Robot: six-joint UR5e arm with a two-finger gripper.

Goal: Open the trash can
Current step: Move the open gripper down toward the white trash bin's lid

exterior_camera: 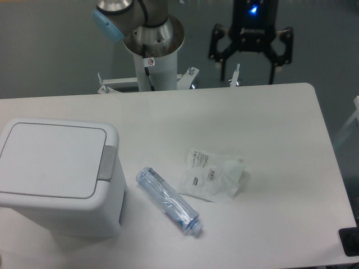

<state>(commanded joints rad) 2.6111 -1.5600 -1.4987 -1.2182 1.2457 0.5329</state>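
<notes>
Sitting shut, boxy smooth white trash can (56,168); end effector (247,73) apparently spread.

Arm (147,28) was silver-grey metal with a light blue joint cap; its white column base carried a small sticker beside a black cable. Gripper (251,66) was black, two linked fingers, a blue indicator light above them.

The trash can (59,176) runs off the left edge; the robot arm (120,14) is cropped above.
</notes>
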